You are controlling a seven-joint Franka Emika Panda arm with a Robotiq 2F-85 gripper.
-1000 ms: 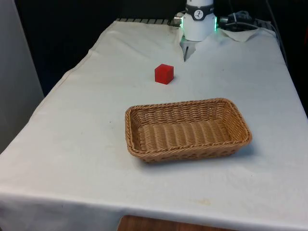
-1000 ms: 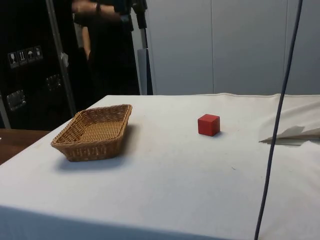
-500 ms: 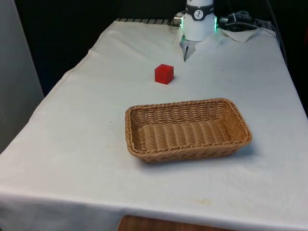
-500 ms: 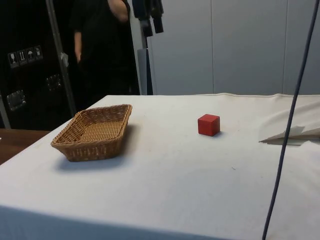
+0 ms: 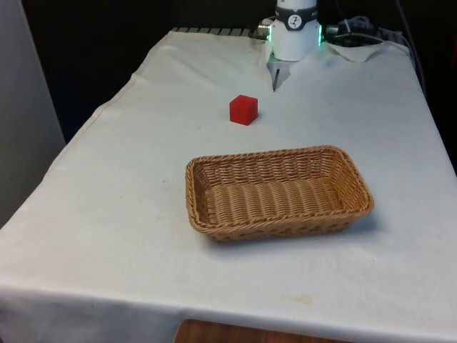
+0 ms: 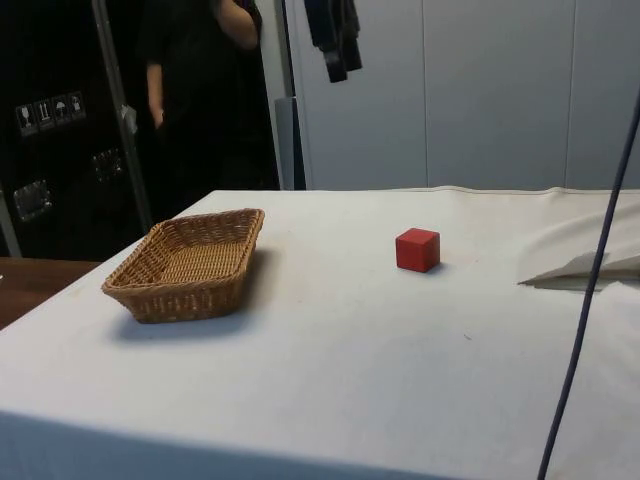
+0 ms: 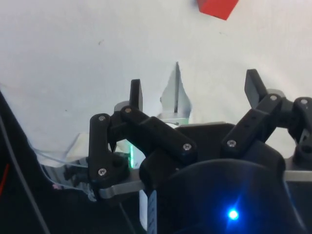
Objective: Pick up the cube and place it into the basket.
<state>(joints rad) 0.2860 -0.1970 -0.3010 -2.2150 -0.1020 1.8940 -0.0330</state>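
The cube is the small piece here, so take the big things first. The worktop (image 5: pixel 143 214) stretches out under its white cloth, wrinkled near the far end. Behind it, in the side view, a person (image 6: pixel 195 90) in dark clothes stands by the dark cabinets. The wicker basket (image 5: pixel 278 191) sits on the cloth with nothing inside it, its long side facing across the worktop. The pincer (image 7: pixel 195 90) hangs high in the air, seen dark against the pale wall in the side view (image 6: pixel 335 40), well above the cloth and touching nothing. From the wrist view its two fingers (image 7: pixel 136 95) stand spread wide apart with bare cloth between them, and it grips nothing. The red cube (image 5: pixel 243 109) rests flat on the cloth, well apart from the basket, beyond its far rim and a bit toward the front view's left. In the side view the cube (image 6: pixel 417 249) stands alone on open cloth, and in the wrist view (image 7: pixel 217 7) it lies beyond the fingertips.
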